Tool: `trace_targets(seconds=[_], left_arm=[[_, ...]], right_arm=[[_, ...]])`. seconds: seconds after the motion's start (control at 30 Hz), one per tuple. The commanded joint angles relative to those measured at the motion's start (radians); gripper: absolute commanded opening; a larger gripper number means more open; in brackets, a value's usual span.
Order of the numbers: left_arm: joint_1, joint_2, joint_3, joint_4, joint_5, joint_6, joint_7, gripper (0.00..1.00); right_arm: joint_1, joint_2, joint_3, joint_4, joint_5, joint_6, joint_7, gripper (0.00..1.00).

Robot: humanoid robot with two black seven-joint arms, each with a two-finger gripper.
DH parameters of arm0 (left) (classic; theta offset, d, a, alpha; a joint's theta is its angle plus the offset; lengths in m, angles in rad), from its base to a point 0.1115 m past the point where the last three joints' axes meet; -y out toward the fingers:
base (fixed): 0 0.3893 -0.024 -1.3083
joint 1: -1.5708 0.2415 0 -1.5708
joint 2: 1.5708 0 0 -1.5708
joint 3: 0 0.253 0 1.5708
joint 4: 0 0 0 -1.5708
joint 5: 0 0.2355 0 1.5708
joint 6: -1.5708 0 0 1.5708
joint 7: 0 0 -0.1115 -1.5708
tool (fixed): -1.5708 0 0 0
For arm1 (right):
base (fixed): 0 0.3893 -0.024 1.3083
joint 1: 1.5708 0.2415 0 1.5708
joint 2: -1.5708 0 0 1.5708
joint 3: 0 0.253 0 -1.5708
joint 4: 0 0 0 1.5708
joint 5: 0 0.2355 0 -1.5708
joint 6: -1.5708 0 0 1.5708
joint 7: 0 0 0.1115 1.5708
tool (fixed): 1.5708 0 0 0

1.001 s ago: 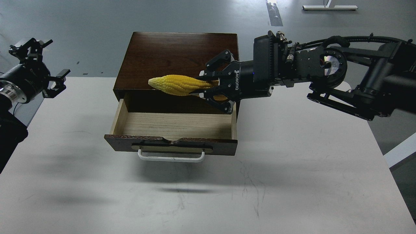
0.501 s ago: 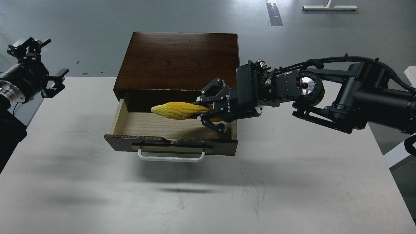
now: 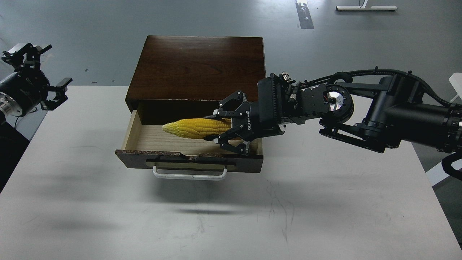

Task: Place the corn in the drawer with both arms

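The yellow corn (image 3: 193,128) lies level, tip to the left, over the open drawer (image 3: 158,140), whose pale wood floor shows under it. My right gripper (image 3: 221,130) is opening around the thick end of the corn, reaching in from the right over the drawer's right side. I cannot tell whether the corn touches the drawer floor. The drawer's dark front with the white handle (image 3: 190,174) faces me. My left gripper (image 3: 38,77) is at the far left edge, off the table's corner, open and empty.
The dark wooden cabinet top (image 3: 196,66) stands behind the drawer at the table's far edge. The white table (image 3: 231,213) stretches in front and to both sides. Grey floor lies beyond.
My right gripper has carried the corn from above the cabinet's front edge down and toward me, into the drawer opening. My left gripper has drifted slightly left.
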Motion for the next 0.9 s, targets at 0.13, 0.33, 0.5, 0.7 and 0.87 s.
trace_targets(seconds=[0.13,0.33,0.5,0.7,0.87], left_arm=[[0.001,0.002,0.000,0.000,0.000,0.000,0.000,0.98],[0.000,0.002,0.000,0.000,0.000,-0.002,0.000,0.98],[0.001,0.005,0.000,0.000,0.000,-0.002,0.000,0.98],[0.000,0.003,0.000,0.000,0.000,-0.014,0.002,0.98],[0.000,-0.001,0.000,0.000,0.000,-0.014,0.002,0.98]], right_arm=[[-0.014,-0.006,0.013,0.001,0.042,-0.003,0.000,1.00],[-0.012,-0.009,0.085,0.007,0.133,-0.005,0.000,1.00],[-0.003,-0.009,0.237,0.012,0.397,0.009,0.000,1.00],[0.064,-0.099,0.296,0.003,0.950,0.115,-0.079,0.99],[0.057,-0.206,0.310,-0.080,1.452,0.242,-0.143,0.99]])
